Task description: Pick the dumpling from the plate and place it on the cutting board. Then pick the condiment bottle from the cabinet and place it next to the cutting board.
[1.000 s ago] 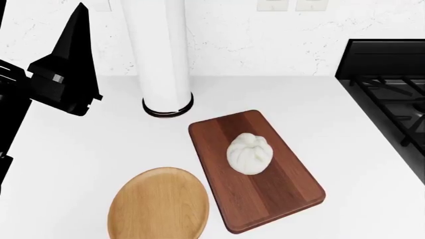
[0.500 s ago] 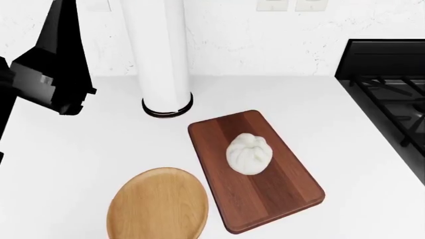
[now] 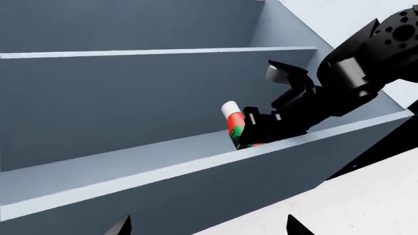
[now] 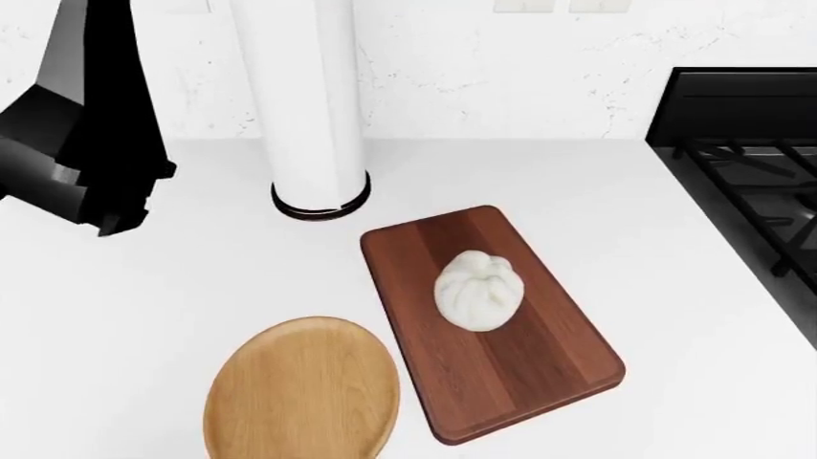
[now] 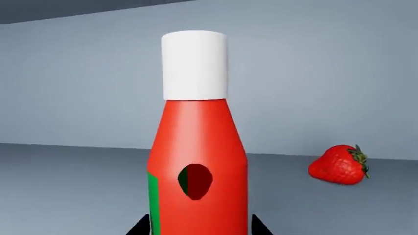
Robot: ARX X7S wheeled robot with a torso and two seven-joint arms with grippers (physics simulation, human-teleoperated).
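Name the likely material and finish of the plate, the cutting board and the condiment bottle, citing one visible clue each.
Plate: light tan wood, matte, faint grain.
Cutting board: dark reddish wood, slight sheen, plank stripes.
Condiment bottle: probably smooth red plastic, green patch, white cap.

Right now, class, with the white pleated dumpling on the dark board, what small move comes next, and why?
Probably close the right gripper on the red, white-capped condiment bottle: it stands upright on the grey cabinet shelf, apparently between the fingertips, not visibly clamped.
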